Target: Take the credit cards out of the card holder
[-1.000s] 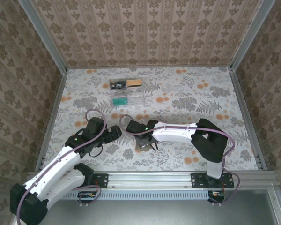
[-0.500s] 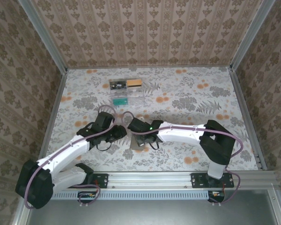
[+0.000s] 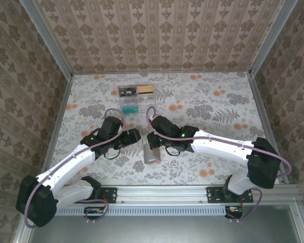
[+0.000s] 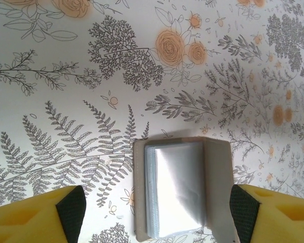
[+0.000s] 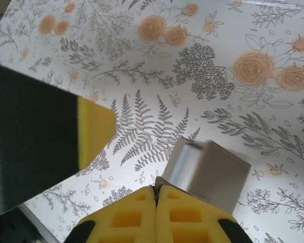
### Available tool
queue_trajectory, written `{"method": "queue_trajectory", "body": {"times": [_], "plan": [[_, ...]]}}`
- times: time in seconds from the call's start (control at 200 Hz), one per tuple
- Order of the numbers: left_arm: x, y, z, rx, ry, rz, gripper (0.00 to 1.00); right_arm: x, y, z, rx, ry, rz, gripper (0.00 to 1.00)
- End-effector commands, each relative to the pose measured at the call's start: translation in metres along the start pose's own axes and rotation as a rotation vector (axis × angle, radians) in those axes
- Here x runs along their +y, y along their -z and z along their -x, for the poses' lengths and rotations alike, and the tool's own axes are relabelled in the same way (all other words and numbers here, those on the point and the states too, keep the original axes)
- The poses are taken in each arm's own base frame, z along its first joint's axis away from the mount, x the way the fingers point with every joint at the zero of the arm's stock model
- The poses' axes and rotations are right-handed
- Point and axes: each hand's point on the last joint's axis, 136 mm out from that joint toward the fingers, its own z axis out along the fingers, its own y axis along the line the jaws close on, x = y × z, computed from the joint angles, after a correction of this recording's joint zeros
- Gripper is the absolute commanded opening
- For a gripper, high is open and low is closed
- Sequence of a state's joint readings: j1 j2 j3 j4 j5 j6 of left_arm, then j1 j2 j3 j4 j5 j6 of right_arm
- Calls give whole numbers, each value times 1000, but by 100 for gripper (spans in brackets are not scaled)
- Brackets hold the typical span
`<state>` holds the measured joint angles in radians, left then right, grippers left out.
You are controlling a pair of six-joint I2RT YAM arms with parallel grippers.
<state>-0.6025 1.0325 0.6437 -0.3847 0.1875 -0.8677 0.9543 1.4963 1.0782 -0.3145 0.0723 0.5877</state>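
A floral tabletop (image 3: 223, 106) is enclosed by patterned walls (image 3: 157, 35). The left end effector (image 4: 157, 210) is spread wide and straddles the card holder (image 4: 218, 177) at the lower centre of the frame. Clear plastic sleeves (image 4: 175, 187) are seen inside it. The right end effector (image 5: 156, 191) is closed and raised above the holder. Unless the holder is pinned down, it could be dragged along with the cards.
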Motion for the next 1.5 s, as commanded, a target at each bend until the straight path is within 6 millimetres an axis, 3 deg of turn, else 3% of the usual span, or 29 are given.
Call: {"method": "queue_trajectory", "body": {"times": [0.0,0.275,0.525,0.62,0.785,0.955,1.155,1.31,1.495], "plan": [[-1,1,-1,13,-12,13,78,-24,-2,-8,11,-66,-46,0],[-4,-7,-5,50,-27,11,73,-90,5,-38,82,-70,-294,0],[-18,-19,-15,95,-54,-42,59,-85,-8,-55,157,-77,-247,4],[-31,-26,-17,121,-81,-87,47,-101,-5,-58,153,-89,-333,2],[-58,-49,-24,194,-152,-135,36,-123,3,-63,151,-110,-413,5],[-85,-77,-31,267,-204,-154,26,-119,5,-61,139,-123,-354,17],[-96,-109,-43,357,-223,-135,21,-97,14,-51,78,-183,-199,49],[-91,-123,-51,402,-216,-103,21,-85,9,-57,78,-229,-96,53],[-84,-122,-44,378,-209,-71,22,-81,-7,-73,142,-248,-59,47]]}}
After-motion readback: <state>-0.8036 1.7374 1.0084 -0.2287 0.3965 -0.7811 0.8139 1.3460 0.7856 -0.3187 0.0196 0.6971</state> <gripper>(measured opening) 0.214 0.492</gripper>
